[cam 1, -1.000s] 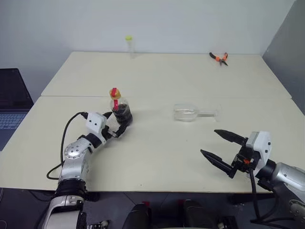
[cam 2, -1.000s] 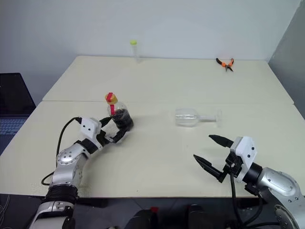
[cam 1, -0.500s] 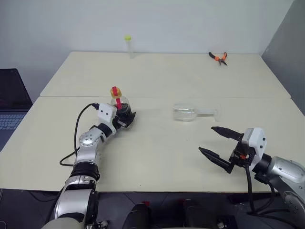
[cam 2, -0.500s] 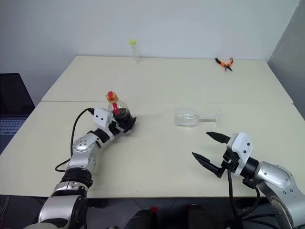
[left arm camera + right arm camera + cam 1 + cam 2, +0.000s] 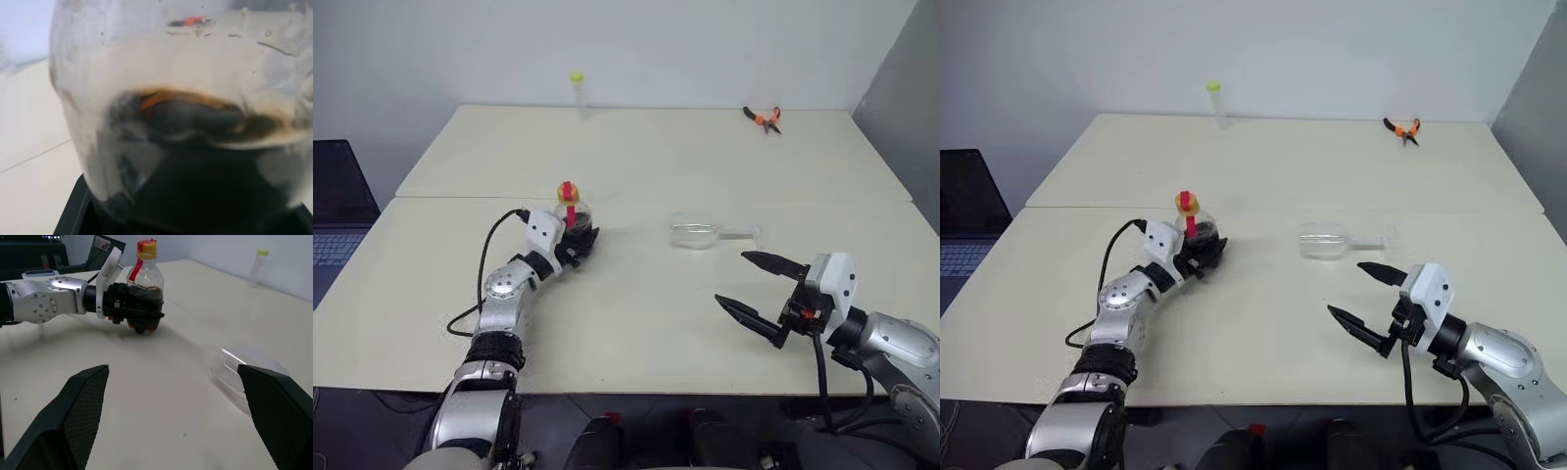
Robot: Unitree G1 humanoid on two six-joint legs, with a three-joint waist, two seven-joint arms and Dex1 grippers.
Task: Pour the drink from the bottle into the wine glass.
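The right gripper (image 5: 759, 290) hovered near the table's (image 5: 636, 304) front edge, fingers spread wide. Farther in, the left gripper (image 5: 1209, 251) clasped the upright bottle (image 5: 1193, 225). The wine glass (image 5: 700, 231) lay on its side mid-table.

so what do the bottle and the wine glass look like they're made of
Bottle: likely thin clear plastic, glossy, with the dark drink visible through its wall. Wine glass: clear, smooth, nearly colourless, lying on its side; glass or hard plastic, hard to tell.
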